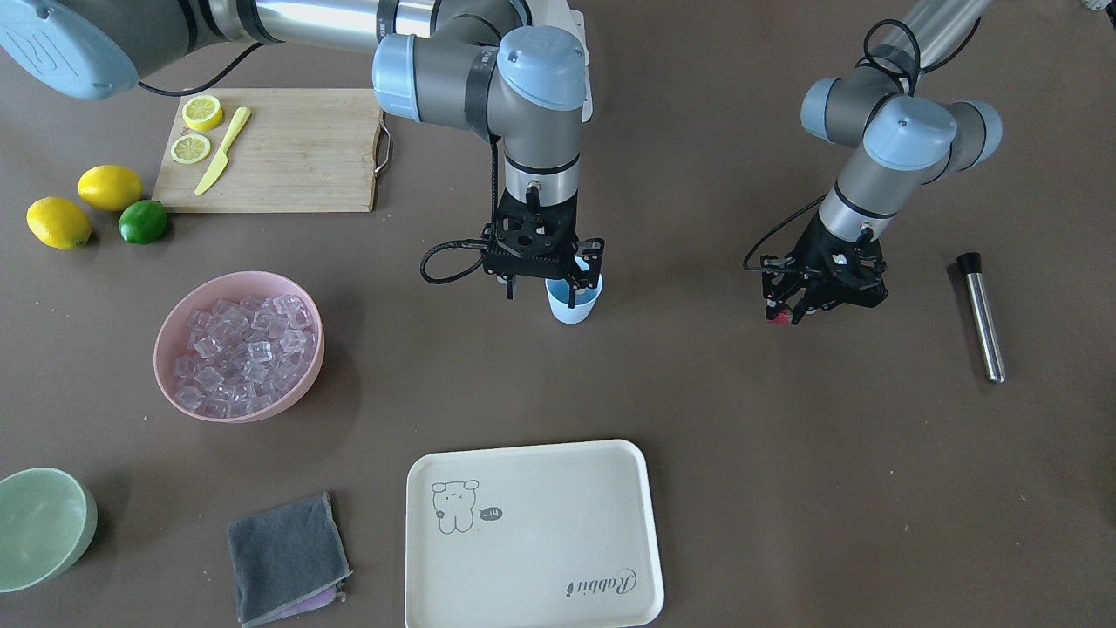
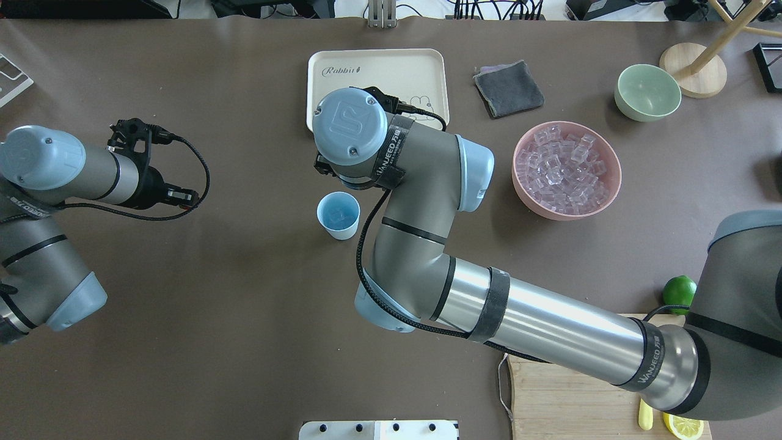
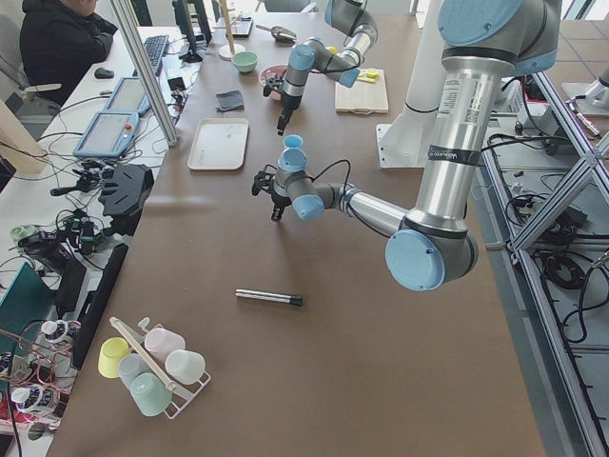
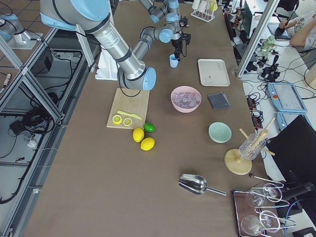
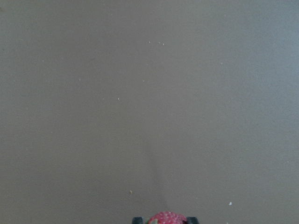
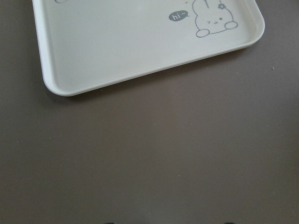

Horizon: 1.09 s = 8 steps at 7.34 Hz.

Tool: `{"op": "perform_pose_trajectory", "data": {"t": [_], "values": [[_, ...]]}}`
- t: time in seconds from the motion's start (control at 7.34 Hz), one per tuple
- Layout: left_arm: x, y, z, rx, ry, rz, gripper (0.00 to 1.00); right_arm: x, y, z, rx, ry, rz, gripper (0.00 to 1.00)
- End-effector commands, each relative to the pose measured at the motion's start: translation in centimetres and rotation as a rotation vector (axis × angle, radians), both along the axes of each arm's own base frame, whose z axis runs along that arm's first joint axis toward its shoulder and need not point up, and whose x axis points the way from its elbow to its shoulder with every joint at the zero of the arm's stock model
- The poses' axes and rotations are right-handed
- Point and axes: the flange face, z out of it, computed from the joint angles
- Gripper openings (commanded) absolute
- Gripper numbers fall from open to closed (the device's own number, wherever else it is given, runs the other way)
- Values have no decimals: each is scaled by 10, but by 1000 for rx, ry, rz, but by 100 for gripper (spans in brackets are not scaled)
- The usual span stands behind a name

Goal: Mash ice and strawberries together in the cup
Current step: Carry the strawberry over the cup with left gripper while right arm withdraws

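Note:
The light blue cup (image 1: pixel 575 307) stands upright mid-table and also shows in the overhead view (image 2: pixel 338 214). My right gripper (image 1: pixel 540 293) hangs just over its rim on the tray side, open and empty. There is nothing inside the cup. My left gripper (image 1: pixel 785 312) is low over bare table, well to the cup's side. It is shut on the small red strawberry (image 1: pixel 779 318), which shows at the bottom edge of the left wrist view (image 5: pixel 167 218). The ice (image 1: pixel 240 349) lies heaped in a pink bowl (image 1: pixel 261 412).
A metal muddler (image 1: pixel 981 318) lies beyond my left gripper. A cream tray (image 1: pixel 532 532), grey cloth (image 1: pixel 288 558) and pale green bowl (image 1: pixel 39 528) sit on the operators' side. A cutting board (image 1: pixel 288 148) with lemon halves and a knife, two lemons and a lime (image 1: pixel 144 221) are near my base.

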Motion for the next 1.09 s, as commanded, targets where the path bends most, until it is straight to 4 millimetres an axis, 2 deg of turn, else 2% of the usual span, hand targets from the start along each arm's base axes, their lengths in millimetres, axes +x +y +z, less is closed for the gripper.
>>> {"op": "perform_pose_trajectory", "data": {"t": [0.0,0.14,0.27,0.41,0.55,0.68,0.82,0.95], "values": [[2,-1,-134,-17,10,15,0,109,-10,43,23,-50,-37,81],[5,1,-193,-44,18,11,0,187,-27,75,40,-64,-85,81],[11,-2,-234,-79,64,-27,0,250,-47,114,45,-50,-126,78],[51,24,-254,-95,89,18,0,297,-53,174,61,-10,-204,78],[71,24,-268,-84,87,17,0,343,-48,227,123,28,-257,82],[87,26,-263,-78,68,16,0,386,-42,275,135,11,-297,82],[101,27,-257,-75,54,19,0,433,-22,328,171,0,-330,84],[110,30,-251,-72,47,24,0,470,-3,359,207,-26,-332,84]]}}
